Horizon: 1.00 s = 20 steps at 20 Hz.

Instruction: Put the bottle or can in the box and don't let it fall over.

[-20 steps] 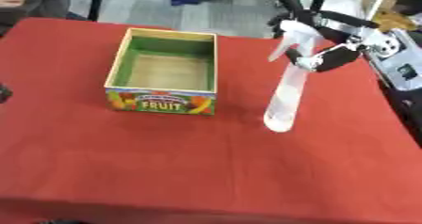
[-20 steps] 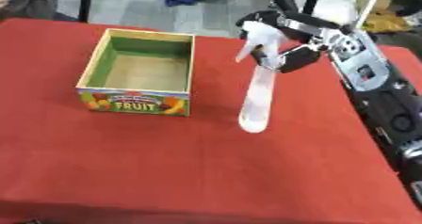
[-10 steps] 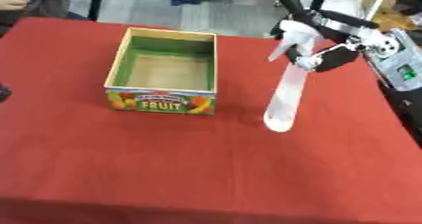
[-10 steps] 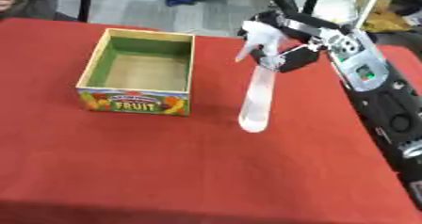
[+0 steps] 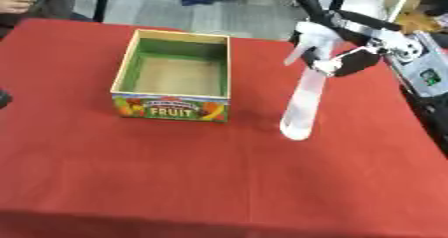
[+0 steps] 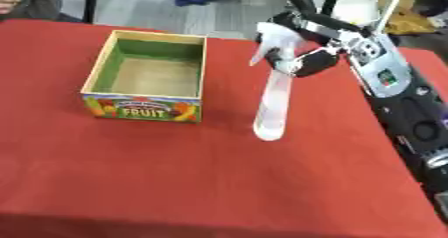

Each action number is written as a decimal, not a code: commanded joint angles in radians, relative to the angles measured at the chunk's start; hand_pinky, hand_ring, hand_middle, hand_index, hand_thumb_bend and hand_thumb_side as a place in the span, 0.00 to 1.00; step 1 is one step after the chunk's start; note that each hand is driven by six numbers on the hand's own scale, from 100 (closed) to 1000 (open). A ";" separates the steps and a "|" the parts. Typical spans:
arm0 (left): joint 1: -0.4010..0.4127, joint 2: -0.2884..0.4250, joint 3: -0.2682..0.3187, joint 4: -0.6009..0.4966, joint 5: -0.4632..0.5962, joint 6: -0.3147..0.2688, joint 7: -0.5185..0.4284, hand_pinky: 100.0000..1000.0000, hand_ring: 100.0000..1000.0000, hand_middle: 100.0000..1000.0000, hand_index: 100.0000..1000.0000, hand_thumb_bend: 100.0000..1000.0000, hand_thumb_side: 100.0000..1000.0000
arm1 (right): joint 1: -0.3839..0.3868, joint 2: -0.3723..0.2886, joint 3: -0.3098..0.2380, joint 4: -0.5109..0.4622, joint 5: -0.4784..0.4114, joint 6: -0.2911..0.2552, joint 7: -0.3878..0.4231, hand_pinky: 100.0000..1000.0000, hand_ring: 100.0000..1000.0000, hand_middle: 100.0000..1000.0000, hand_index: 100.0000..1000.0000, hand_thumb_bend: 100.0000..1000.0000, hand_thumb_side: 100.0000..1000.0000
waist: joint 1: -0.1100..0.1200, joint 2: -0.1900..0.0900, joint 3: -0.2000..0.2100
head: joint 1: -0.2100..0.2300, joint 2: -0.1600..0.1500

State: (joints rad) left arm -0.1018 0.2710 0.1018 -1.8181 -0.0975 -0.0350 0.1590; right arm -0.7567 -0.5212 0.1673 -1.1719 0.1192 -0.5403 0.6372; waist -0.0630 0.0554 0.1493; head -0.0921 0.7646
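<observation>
Right robot hand [image 5: 354, 61] is clenched round the neck of the tall white spray bottle [image 5: 302, 99], standing right of the open fruit box [image 5: 175, 77] on the red worktop [image 5: 219, 177]; advise lifting vertically and clearing the rim before lowering.

One spray bottle [image 5: 302, 102], one box [image 5: 176, 77]

The fruit box [image 5: 178, 77] stands open-topped on the red table [image 5: 219, 172], its green-walled inside bare, so entry from above is unobstructed. Between the box's right wall and the tall white spray bottle [image 5: 303, 97] lies a strip of bare cloth. The right hand [image 6: 308, 62], curled round the bottle's neck, and its arm fill the table's right edge, while the whole near half lies open.
</observation>
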 commanded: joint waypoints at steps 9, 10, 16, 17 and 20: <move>-0.013 0.006 0.002 -0.010 0.003 -0.002 -0.001 0.69 0.58 0.48 0.70 0.22 0.63 | -0.009 -0.017 -0.002 -0.015 0.025 -0.173 0.153 0.42 0.62 0.58 0.35 0.00 0.13 | 0.002 -0.006 0.002 | -0.023 0.005; -0.012 0.006 0.002 -0.010 0.003 -0.002 -0.001 0.69 0.58 0.48 0.70 0.22 0.63 | -0.009 -0.017 -0.002 -0.017 0.025 -0.173 0.153 0.42 0.62 0.58 0.35 0.00 0.13 | 0.002 -0.006 0.001 | -0.034 0.002; -0.013 0.007 0.002 -0.010 0.002 -0.002 -0.001 0.69 0.58 0.48 0.70 0.21 0.63 | -0.010 -0.020 -0.002 -0.021 0.023 -0.173 0.153 0.42 0.62 0.58 0.35 0.00 0.13 | 0.001 -0.004 0.001 | -0.117 -0.043; -0.013 0.007 0.003 -0.010 0.002 -0.002 -0.001 0.69 0.58 0.48 0.70 0.21 0.63 | -0.011 -0.020 -0.002 -0.022 0.023 -0.173 0.153 0.42 0.62 0.58 0.35 0.00 0.13 | 0.001 -0.004 0.002 | -0.121 -0.045; -0.014 0.007 0.003 -0.010 0.002 -0.002 -0.001 0.69 0.58 0.48 0.70 0.22 0.63 | -0.012 -0.021 -0.002 -0.024 0.019 -0.173 0.153 0.42 0.61 0.58 0.35 0.00 0.13 | 0.001 -0.004 0.002 | -0.128 -0.049</move>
State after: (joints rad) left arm -0.1019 0.2709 0.1018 -1.8180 -0.0975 -0.0350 0.1590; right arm -0.7539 -0.5172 0.1675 -1.1771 0.1374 -0.5494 0.6280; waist -0.0663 0.0557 0.1509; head -0.2136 0.7283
